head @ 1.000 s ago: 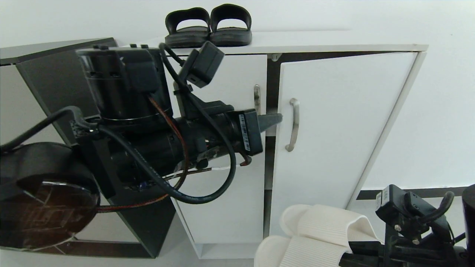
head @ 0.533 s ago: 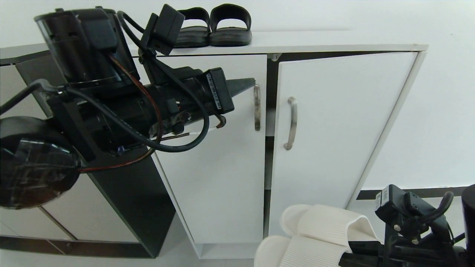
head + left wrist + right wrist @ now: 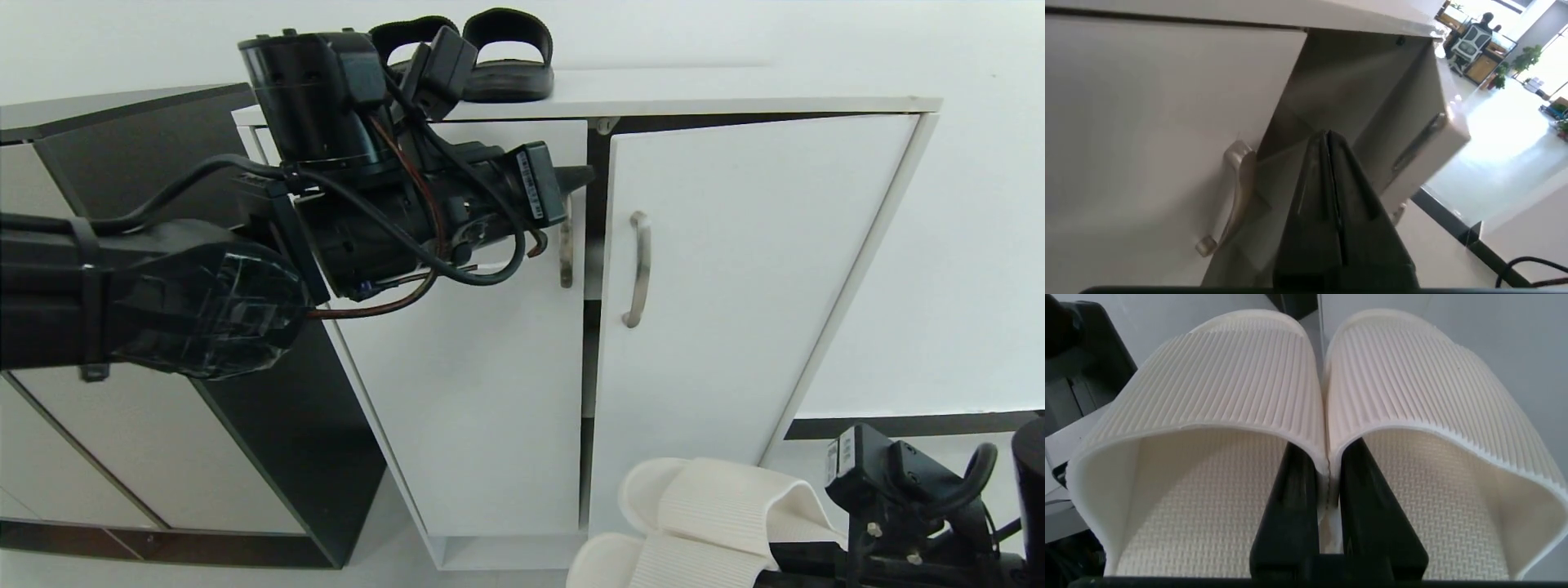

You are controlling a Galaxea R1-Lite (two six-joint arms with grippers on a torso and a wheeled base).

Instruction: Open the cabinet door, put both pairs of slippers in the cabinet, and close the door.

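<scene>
The white cabinet [image 3: 735, 103] has its left door [image 3: 473, 392] shut and its right door [image 3: 735, 269] slightly ajar, with a dark gap between them. My left gripper [image 3: 584, 175] is shut and empty. Its tip is at the gap, beside the top of the left door's handle [image 3: 565, 253]. In the left wrist view the same gripper [image 3: 1328, 139] points into the gap between that handle [image 3: 1234, 196] and the right door's handle [image 3: 1419, 144]. A pair of black slippers [image 3: 506, 57] sits on the cabinet top. My right gripper [image 3: 1323, 469] is shut on the inner edges of the white slippers [image 3: 710, 514], held low before the right door.
A black cabinet [image 3: 122, 163] stands against the white one's left side. Behind is a white wall with a dark baseboard [image 3: 898, 425] at floor level to the right. The left forearm crosses in front of the black cabinet.
My left gripper rose from the middle of the door gap to the top of the left handle, swinging left and then back right. The white slippers sank slightly.
</scene>
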